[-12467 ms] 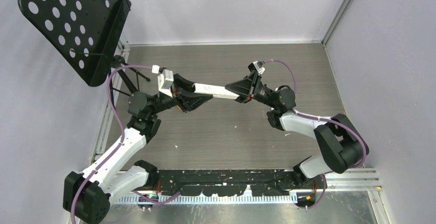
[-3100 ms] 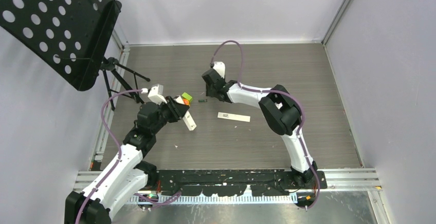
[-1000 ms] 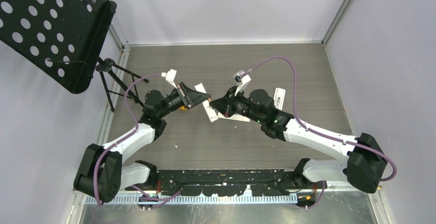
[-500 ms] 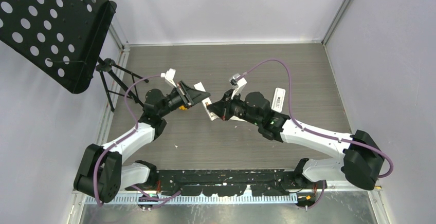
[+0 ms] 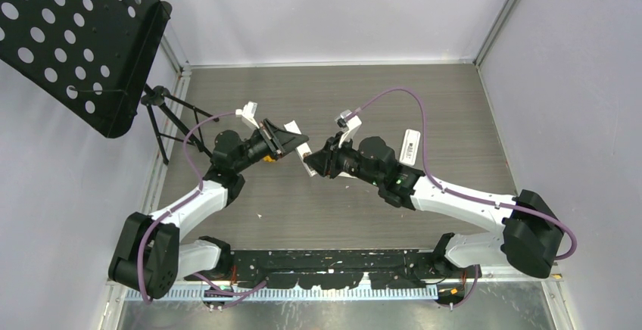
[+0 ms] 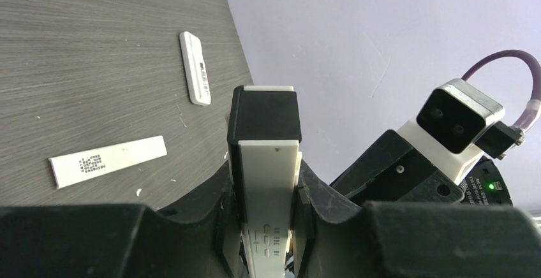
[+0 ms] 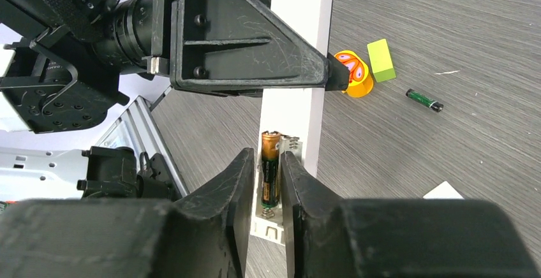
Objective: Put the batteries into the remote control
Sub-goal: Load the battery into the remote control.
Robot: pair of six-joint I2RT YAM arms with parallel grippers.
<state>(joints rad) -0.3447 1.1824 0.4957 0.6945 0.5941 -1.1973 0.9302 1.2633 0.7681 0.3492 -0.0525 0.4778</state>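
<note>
Over the last three seconds the two arms have been brought from separate work over the table [image 5: 454, 103] to a meeting above its middle, and in the last second they have barely moved. The remote [image 7: 288, 109] is held off the table, clamped across its width by the left gripper [image 5: 290, 141], with the open bay presented to the other arm. The right gripper [image 5: 316, 161] has been advanced onto the bay end, its fingers drawn in narrowly on a battery [image 7: 270, 169]. That battery is now laid lengthwise in one slot, foot against the spring; full seating cannot be confirmed. The neighbouring slot is seen empty. A second battery [image 7: 423, 99] is left lying on the table beyond the toy [image 7: 357, 74], well apart from the remote. Judged: first cell nearly home, and another fetch is required.
</note>
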